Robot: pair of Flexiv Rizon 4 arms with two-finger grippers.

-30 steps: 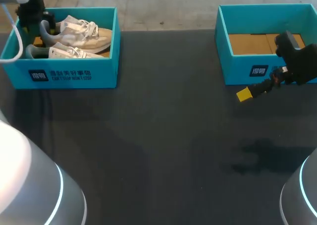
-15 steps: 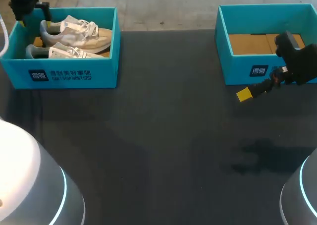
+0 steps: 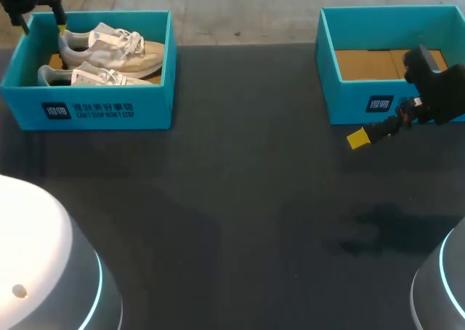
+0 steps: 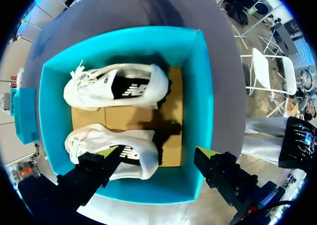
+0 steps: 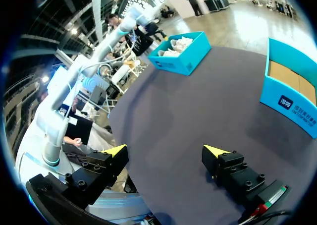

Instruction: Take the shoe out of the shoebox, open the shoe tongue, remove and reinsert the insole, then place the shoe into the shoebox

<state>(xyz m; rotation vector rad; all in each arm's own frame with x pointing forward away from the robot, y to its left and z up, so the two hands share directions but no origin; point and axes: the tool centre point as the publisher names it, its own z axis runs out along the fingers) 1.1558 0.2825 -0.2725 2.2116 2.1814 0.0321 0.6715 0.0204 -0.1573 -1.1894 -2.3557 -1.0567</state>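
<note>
Two white shoes lie side by side in the teal shoebox at the table's far left: one at the back, one in front. My left gripper hangs open above the box's far left corner, holding nothing. From the left wrist view the open gripper looks straight down into the shoebox; the nearer shoe has its heel below the fingers, and the other shoe lies beyond. My right gripper stands open and empty over the dark table.
A second teal box with only a bare cardboard floor stands at the far right, just behind my right gripper; it also shows in the right wrist view. Dark cloth covers the table.
My left gripper has risen out of the shoebox, away from the shoes' heels, toward the far left corner. The shoes and the right arm have not moved.
</note>
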